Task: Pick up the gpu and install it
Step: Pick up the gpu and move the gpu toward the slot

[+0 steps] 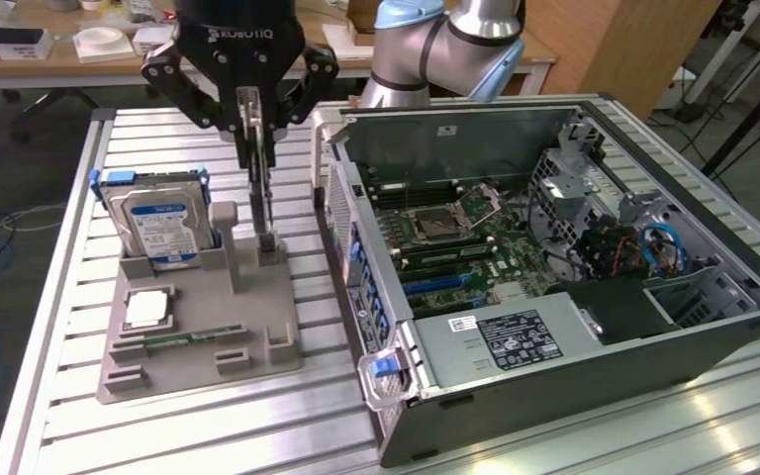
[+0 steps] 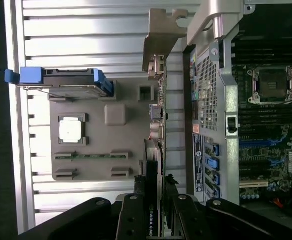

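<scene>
I read gpu point(image 1: 264, 188) upright, long axis roughly level, bracket at far end, gripper point(image 1: 256, 124) part-closed, pinching its top.

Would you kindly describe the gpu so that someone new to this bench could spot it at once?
On the slatted table, to the exterior view's left of the open computer case, sits a grey holder. The gpu stands on edge at its side nearer the case, the gripper clamped on its top. Unlike the thick blue-railed hard drive beside it, it is a thin card.
</scene>
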`<action>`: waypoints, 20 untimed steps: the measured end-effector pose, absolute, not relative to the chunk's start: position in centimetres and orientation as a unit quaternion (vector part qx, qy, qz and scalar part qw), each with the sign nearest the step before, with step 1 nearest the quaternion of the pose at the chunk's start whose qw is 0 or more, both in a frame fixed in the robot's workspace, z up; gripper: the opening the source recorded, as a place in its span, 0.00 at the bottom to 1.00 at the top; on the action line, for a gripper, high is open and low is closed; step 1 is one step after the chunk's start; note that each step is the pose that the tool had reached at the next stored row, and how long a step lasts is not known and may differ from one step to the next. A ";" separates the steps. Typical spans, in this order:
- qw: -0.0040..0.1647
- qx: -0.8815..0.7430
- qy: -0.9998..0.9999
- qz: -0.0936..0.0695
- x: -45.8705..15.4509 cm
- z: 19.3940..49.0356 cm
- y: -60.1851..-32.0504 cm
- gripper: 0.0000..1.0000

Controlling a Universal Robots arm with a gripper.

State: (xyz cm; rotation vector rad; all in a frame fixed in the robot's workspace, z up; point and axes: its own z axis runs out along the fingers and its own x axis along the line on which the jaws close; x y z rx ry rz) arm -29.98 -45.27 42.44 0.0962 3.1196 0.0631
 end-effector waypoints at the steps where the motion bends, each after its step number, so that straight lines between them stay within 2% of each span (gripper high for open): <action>1: 0.010 0.031 0.999 0.020 -29.9 42.5 -45.3 0.26; 20: 0.010 0.028 0.999 0.020 -25.2 42.5 -45.3 0.26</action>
